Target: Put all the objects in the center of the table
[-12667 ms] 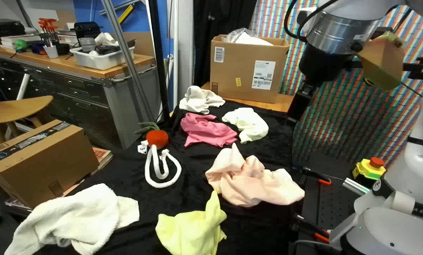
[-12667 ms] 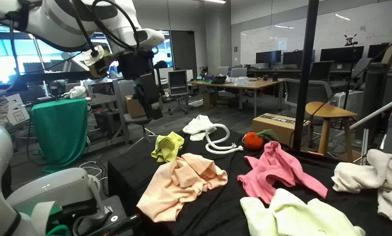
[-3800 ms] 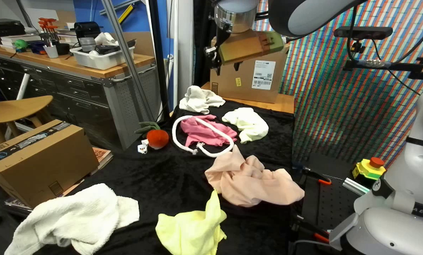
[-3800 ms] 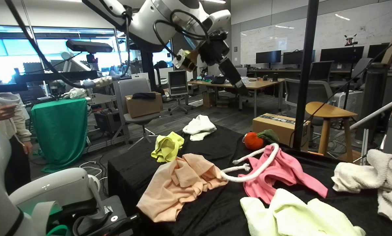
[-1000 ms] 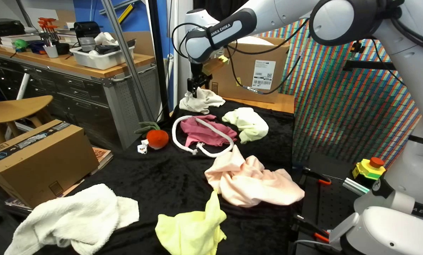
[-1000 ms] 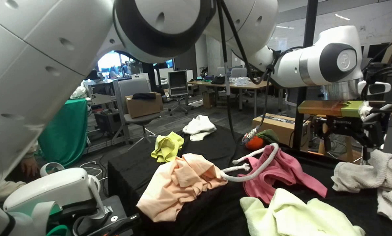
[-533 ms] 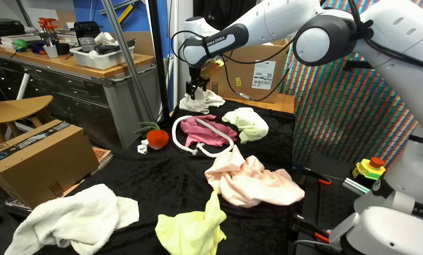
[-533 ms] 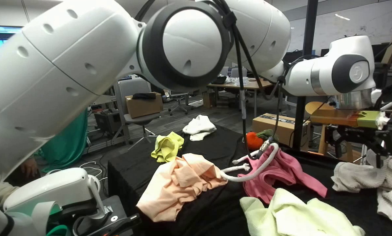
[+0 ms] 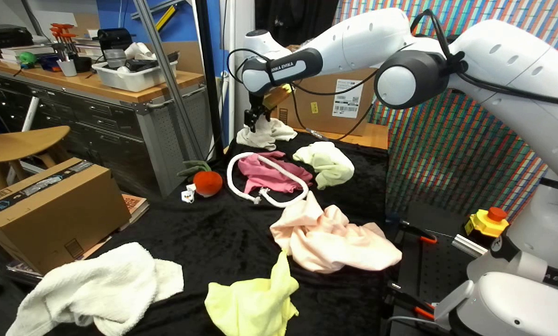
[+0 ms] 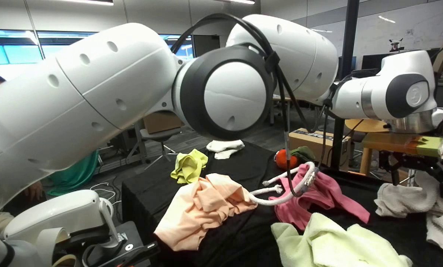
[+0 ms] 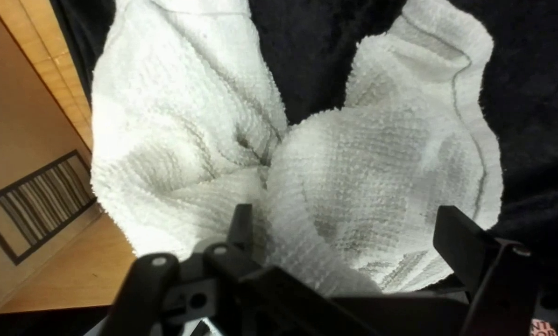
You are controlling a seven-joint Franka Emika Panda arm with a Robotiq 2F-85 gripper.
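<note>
My gripper (image 11: 344, 219) is open, its fingers (image 11: 463, 242) apart over a greyish-white towel (image 11: 353, 158). A towel fold rises between the fingers; contact is unclear. In an exterior view the gripper (image 9: 260, 123) is low at this towel (image 9: 269, 135) on the table's far corner. A white rope (image 9: 230, 176) lies across a pink cloth (image 9: 271, 182) and touches a peach cloth (image 9: 335, 240). A red plush fruit (image 9: 208, 183) with green leaves sits at the table's edge. A pale green cloth (image 9: 328, 163), a yellow cloth (image 9: 253, 303) and a white towel (image 9: 101, 289) lie around.
The table has a black cover (image 9: 204, 261). A large cardboard box (image 9: 349, 102) stands behind the greyish-white towel. A black post (image 9: 211, 84) rises by that corner. A cable from my arm (image 10: 287, 148) hangs low over the rope and pink cloth in an exterior view.
The rope has gone from beside the plush fruit to across the pink cloth. My gripper has moved to the far corner and lowered at the greyish-white towel.
</note>
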